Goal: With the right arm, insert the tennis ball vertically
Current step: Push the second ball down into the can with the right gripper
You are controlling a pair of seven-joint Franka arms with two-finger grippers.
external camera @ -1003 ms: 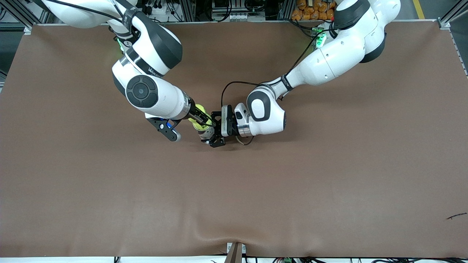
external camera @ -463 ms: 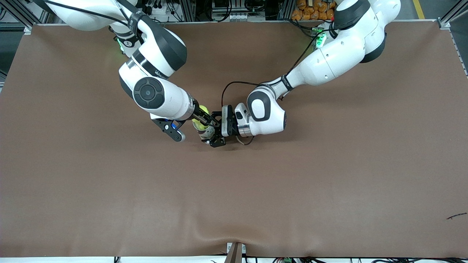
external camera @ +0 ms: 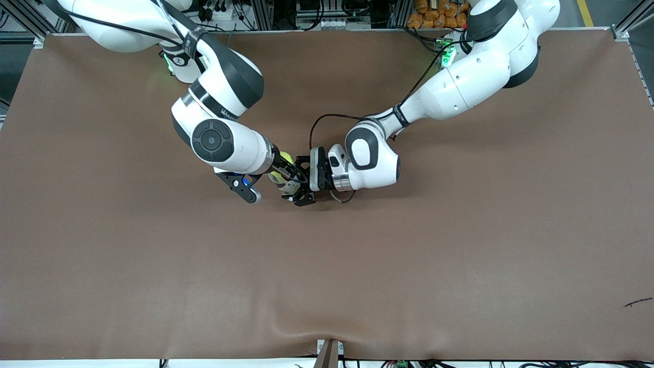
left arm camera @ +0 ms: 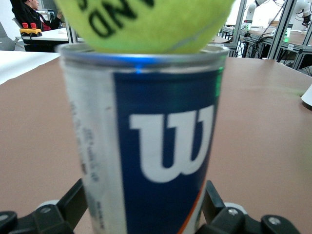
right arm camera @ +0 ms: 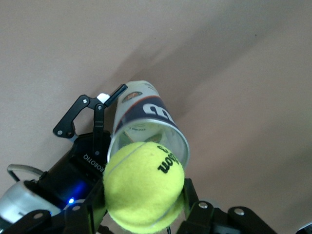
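Having shifted over the can (external camera: 289,187), right end effector (external camera: 282,171) grips tennis ball (external camera: 278,176); left end effector (external camera: 302,180) is open around can

tennis ball (right arm camera: 144,187): fuzzy yellow-green felt, matt, printed with black lettering; a smooth pale seam line is seen across it.
can (left arm camera: 146,146): clear glossy plastic wall, wrapped in a smooth blue and white printed label; a shiny metal rim is seen at the mouth.
tabletop (external camera: 409,255): covered in a brown matt sheet, smooth, slightly rippled.
right claw (right arm camera: 141,214): black matt plastic.
left claw (left arm camera: 141,214): black matt parts with metal screws.
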